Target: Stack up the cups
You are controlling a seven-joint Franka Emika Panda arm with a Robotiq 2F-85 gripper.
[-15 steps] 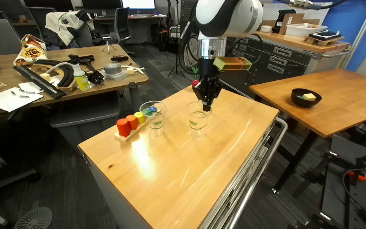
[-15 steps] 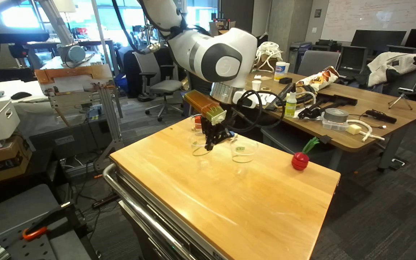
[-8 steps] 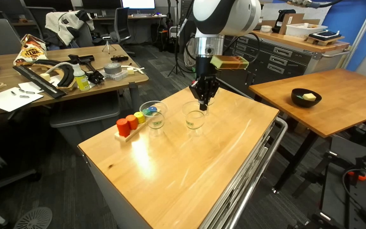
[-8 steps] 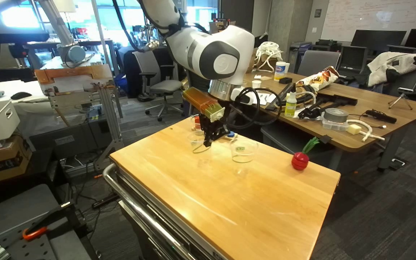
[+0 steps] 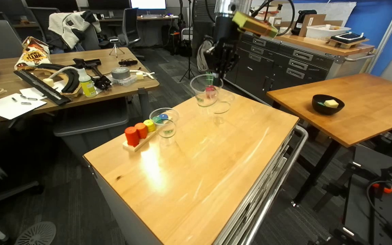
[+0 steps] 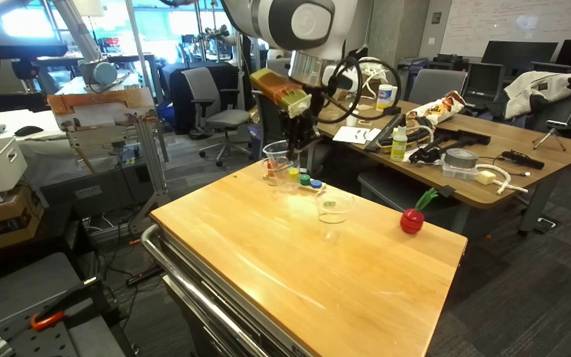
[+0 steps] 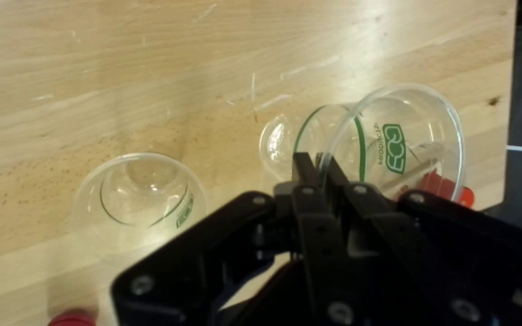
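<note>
The end effector (image 7: 315, 160) is pinched closed on the held cup (image 5: 201, 94), and in the wrist view that cup's rim goes right into the pinch. It is see-through and looks to be up in the air, about upright. In an exterior view, two more like it stand on the tabletop (image 5: 189, 190). The near cup (image 5: 167, 131) is to the left, just beside the row of coloured blocks (image 5: 141, 131). The far cup (image 5: 222, 106) is to the right of the held one. I see no cup inside another, so I think the stacking is not done yet.

They look like thin plastic, so my guess is that they are very light, bendy and a bit slippery. A hard squeeze could bend or crack the rim, so a soft, steady pinch should be best. The top edge seems a good spot to hold, because it leaves the bottom free to slide into the next cup. With only one side held, it could tip, so it should go down slow.
</note>
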